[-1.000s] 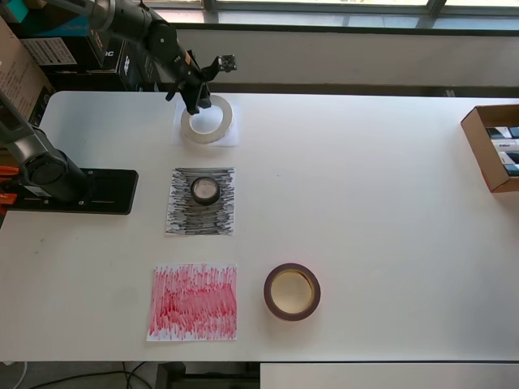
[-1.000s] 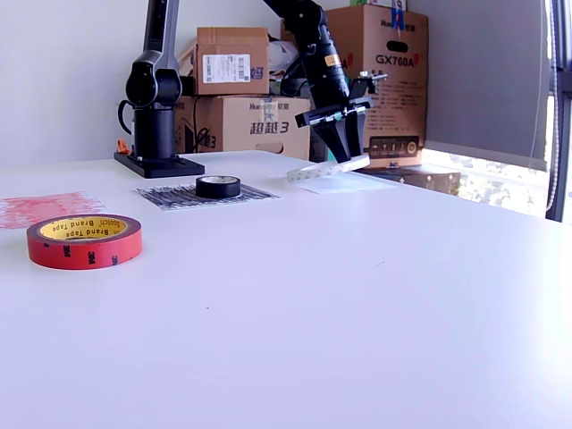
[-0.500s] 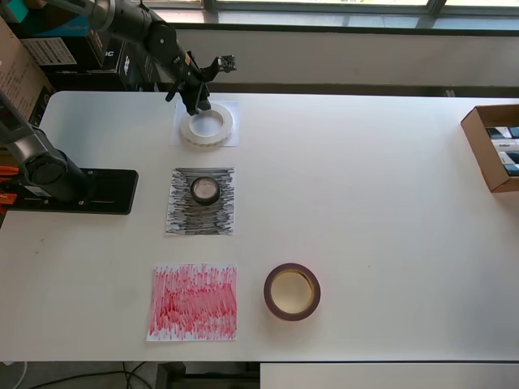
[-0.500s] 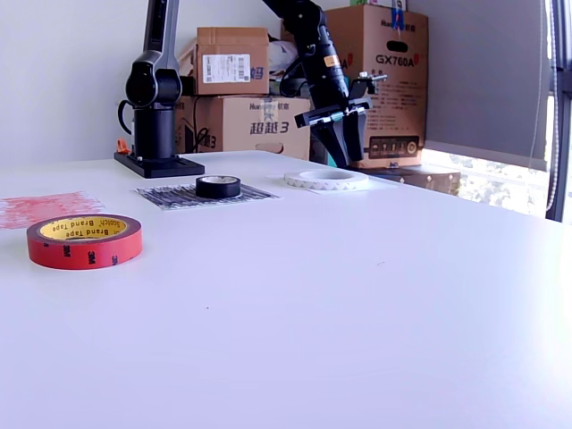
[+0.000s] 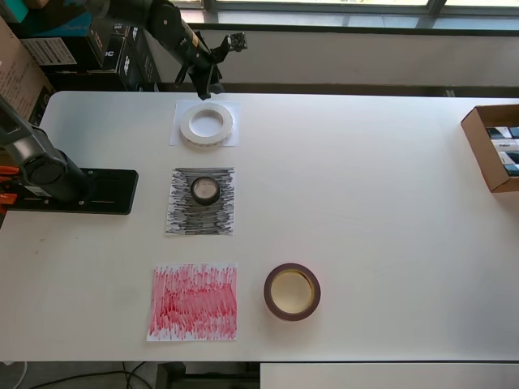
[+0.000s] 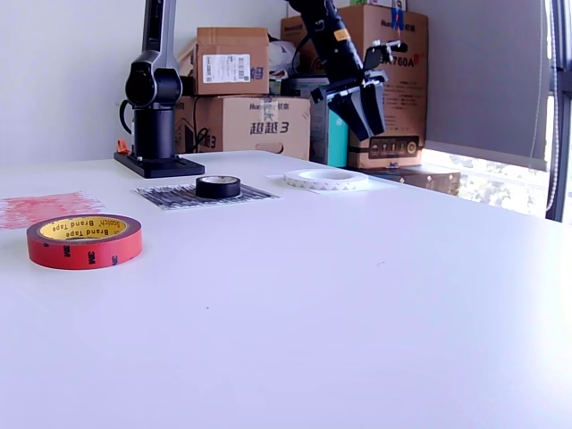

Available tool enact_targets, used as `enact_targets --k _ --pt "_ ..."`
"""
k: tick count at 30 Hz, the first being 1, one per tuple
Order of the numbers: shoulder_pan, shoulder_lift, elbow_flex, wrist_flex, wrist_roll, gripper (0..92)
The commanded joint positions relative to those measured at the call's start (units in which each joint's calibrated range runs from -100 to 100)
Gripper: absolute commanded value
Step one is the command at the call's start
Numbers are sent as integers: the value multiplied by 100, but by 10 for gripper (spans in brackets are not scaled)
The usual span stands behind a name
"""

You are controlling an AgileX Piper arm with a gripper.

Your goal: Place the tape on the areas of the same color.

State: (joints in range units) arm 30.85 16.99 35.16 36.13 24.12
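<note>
From my remote station, nearest the exterior camera: the red roll (image 6: 84, 240) — maroon-brown with a tan core in the overhead view (image 5: 292, 292) — lies flat on the bare white surface (image 5: 373, 219), just beside the red patch (image 5: 193, 301) but not on it. Nothing stands between the two.

Next back, the black roll (image 5: 205, 190) sits on the black patch (image 5: 201, 201), a little above its middle in the overhead view.

Further back, the white ring (image 5: 206, 124) lies flat on the white patch (image 5: 206, 124), touched by nothing.

The hand (image 6: 365, 105) hangs in the air above and beyond the ring, fingers pointing down and apart, holding nothing — released.

Surroundings: the arm's black base plate (image 5: 81, 191) at the overhead view's left edge of the surface; an open cardboard box (image 5: 492, 146) at its right edge, well apart from every roll; stacked cartons (image 6: 234, 98) behind the surface in the exterior view.

Change against the earlier frames: a second ago the white ring was tilted in the hand, one edge lifted off the patch. Half a second ago it lay flat with the hand low beside it. Now the hand has risen and drawn back toward the window. The other two rolls have not moved.
</note>
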Motion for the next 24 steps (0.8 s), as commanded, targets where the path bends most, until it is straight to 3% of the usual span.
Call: enact_targets --k 1,7,14,24 --pt "-1071 -221 -1013 549 -872 411" --pt "-2579 -203 -1295 676 -1527 411" --pt "-4118 22 -1322 651 -1617 410" --pt "-5609 508 -2013 710 -1626 410"
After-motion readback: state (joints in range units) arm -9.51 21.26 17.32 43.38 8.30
